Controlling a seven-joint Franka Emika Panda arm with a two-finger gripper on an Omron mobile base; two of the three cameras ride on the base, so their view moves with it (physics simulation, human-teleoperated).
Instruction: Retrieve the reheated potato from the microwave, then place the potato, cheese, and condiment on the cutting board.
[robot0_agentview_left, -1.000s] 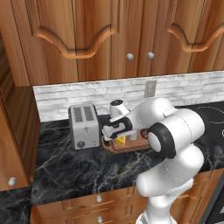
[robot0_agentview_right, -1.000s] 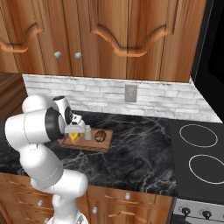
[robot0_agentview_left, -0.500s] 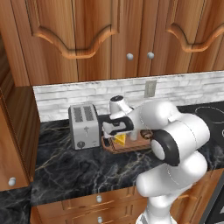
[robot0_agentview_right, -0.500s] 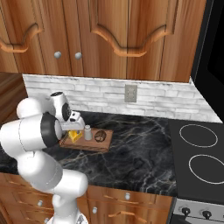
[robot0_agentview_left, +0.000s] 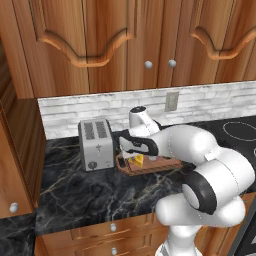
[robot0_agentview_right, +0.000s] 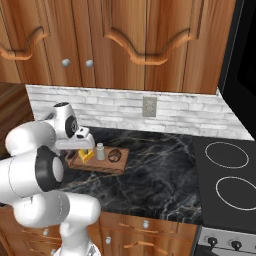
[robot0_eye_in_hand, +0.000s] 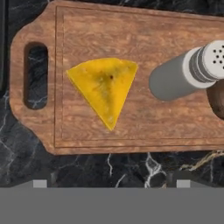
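Observation:
The cutting board (robot0_eye_in_hand: 131, 39) lies on the black marble counter with its handle cut-out at the left of the hand view. On it rest the yellow cheese (robot0_eye_in_hand: 104, 89) wedge, the grey condiment shaker (robot0_eye_in_hand: 183, 74) and, at the right edge, a sliver of the brown potato (robot0_eye_in_hand: 217, 99). My gripper (robot0_eye_in_hand: 111, 183) hovers open just above the cheese, holding nothing. From the right base view, the cheese (robot0_agentview_right: 85, 155), shaker (robot0_agentview_right: 100, 151) and potato (robot0_agentview_right: 114, 155) stand in a row on the board (robot0_agentview_right: 100, 168), under my gripper (robot0_agentview_right: 82, 145). The microwave (robot0_agentview_right: 247, 55) shows as a black edge.
A silver toaster (robot0_agentview_left: 96, 144) stands just left of the board (robot0_agentview_left: 160, 165). The white tile backsplash (robot0_agentview_right: 150, 112) with an outlet runs behind. Stove burners (robot0_agentview_right: 227, 155) lie at the right. Wooden cabinets (robot0_agentview_left: 125, 45) hang overhead. Bare marble (robot0_agentview_right: 165, 175) stretches between board and stove.
The jaws have spread wider and the hand has lifted a little off the cheese, which lies free on the board. The arm's elbow has swung lower.

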